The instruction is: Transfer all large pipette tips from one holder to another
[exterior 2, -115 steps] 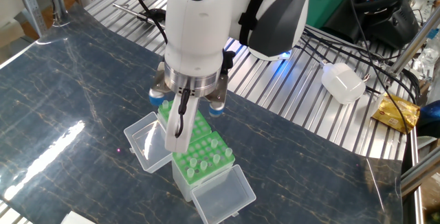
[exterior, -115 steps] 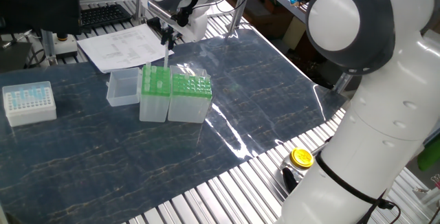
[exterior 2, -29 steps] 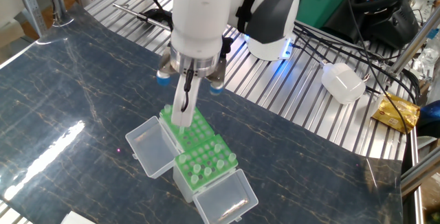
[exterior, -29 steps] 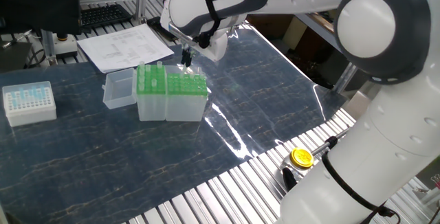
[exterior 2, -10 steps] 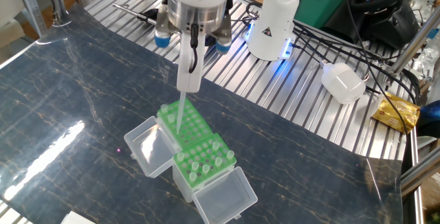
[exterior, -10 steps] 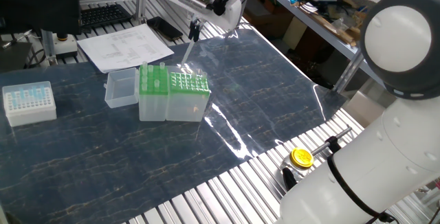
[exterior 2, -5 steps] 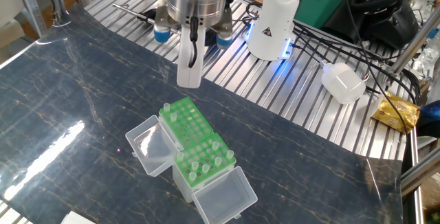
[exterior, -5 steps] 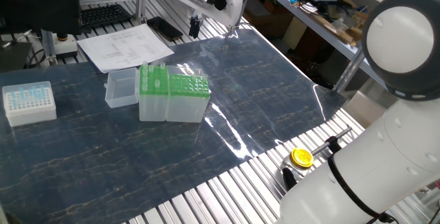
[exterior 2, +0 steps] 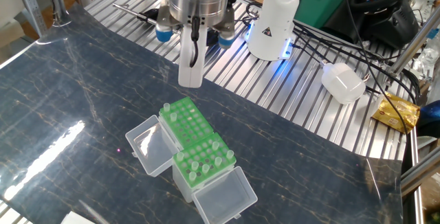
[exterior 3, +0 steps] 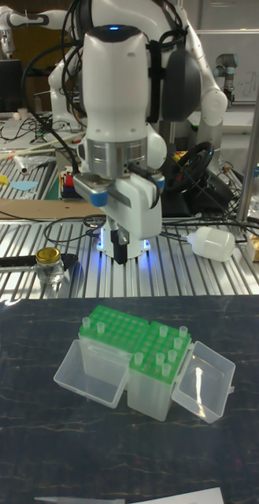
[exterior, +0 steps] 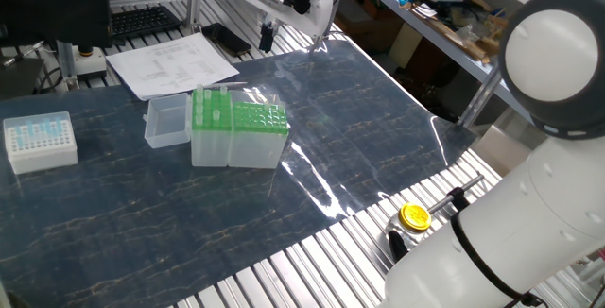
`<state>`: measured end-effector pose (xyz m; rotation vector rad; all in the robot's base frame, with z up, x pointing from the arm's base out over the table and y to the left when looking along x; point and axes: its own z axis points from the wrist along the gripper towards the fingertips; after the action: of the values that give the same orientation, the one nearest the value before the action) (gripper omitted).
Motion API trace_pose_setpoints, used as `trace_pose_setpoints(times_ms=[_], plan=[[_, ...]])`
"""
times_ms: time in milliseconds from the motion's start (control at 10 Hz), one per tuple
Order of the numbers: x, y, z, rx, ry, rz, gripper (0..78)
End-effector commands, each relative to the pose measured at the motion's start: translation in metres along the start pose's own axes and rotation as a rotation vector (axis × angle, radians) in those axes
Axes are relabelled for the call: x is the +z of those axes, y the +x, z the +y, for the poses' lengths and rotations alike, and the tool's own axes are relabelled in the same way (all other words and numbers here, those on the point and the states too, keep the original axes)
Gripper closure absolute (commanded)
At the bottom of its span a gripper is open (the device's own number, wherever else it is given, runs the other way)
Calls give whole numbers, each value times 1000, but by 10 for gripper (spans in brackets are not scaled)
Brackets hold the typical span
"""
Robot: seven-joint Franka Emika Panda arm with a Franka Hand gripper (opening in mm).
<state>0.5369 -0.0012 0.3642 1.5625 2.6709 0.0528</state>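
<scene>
My gripper hangs well above the wider holder, its fingers together, and no tip shows under them. In one fixed view the gripper is high behind the boxes. The wider box's green grid is mostly bare holes, with two large pipette tips standing at its far corner. Touching it is the narrower, taller holder with several tips upright in its rack. In the tall view the gripper sits above and behind both boxes.
Clear hinged lids lie open beside the two boxes. A white box of pale-blue tips stands far left, papers behind. A yellow-capped jar and a white bottle rest on the slatted bench.
A second ago a long tip hung from my fingers over the wider box. The gripper has since risen and that tip no longer shows under it. Little has moved in the last half second.
</scene>
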Motion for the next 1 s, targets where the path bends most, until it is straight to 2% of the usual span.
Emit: trace_pose_setpoints(times_ms=[100,600,1000], plan=[[-1,0,2,-5,-4,2,759],[1,-1,6,-1,-3,3,759],[8,-10,7,-88,-1,0,759]])
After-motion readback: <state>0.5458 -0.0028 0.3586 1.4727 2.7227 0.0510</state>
